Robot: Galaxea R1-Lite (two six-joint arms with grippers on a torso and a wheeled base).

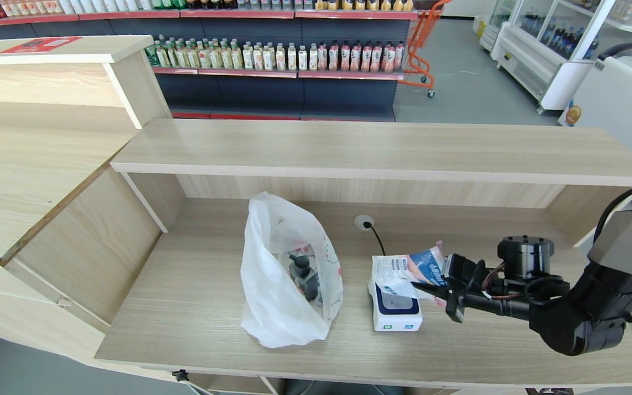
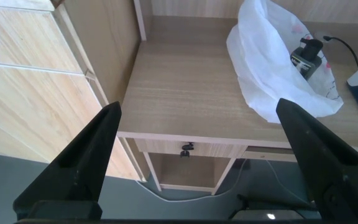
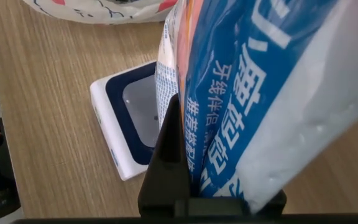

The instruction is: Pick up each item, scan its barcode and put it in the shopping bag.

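In the head view the right gripper (image 1: 435,283) sits at the lower right of the frame, its fingers pinching a blue, white and pink packet (image 1: 404,267) by one end. The packet hangs over the far part of the white scanner (image 1: 398,317), hiding that part. The scanner's navy face and near edge stay in sight. Whether the packet touches the scanner cannot be told, and its barcode cannot be made out. The right wrist view looks closely along the packet (image 3: 241,93), which is cut off at the frame edges. One dark finger (image 3: 169,168) presses its side, and the scanner's window (image 3: 138,102) lies beyond it. The white shopping bag (image 1: 277,291) stands at the centre of the wooden counter (image 1: 184,307), just left of the scanner. A dark pump bottle inside it is plain to see through the open mouth. The left wrist view shows the left gripper (image 2: 199,107) with its fingers spread wide above the counter's near edge, and the bag (image 2: 260,68) farther off. A black cable (image 1: 376,238) runs from a hole in the counter to behind the packet.
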